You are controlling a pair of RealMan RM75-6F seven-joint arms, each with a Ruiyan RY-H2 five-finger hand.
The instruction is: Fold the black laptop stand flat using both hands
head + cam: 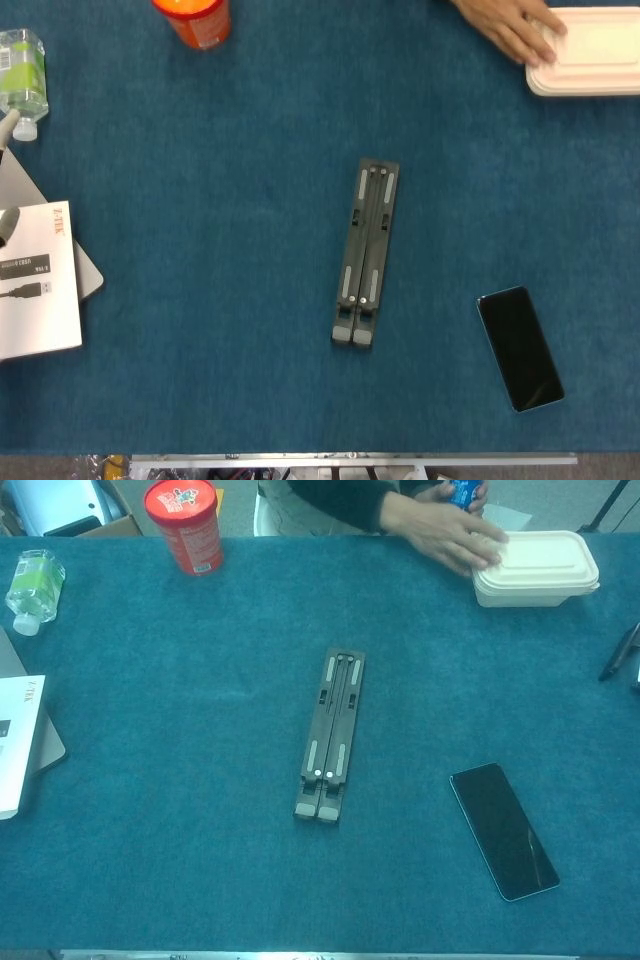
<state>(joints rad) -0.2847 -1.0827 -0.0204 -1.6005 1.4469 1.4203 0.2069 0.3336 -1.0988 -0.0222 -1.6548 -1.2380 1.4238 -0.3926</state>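
Observation:
The black laptop stand [364, 252] lies flat and closed into a narrow bar at the middle of the blue table, its long axis running near to far; in the chest view the laptop stand [331, 735] looks the same. Nothing touches it. Of my left hand [5, 224] only a grey thumb tip and a pale fingertip show at the left edge of the head view, far from the stand, well apart and with nothing between them. My right hand is outside both views.
A black phone [519, 348] lies right of the stand. A white booklet [36, 280] on a laptop sits at the left, a green bottle [20, 72] and an orange tub [194, 20] behind. A person's hand [445, 532] rests on a cream lunch box [537, 568].

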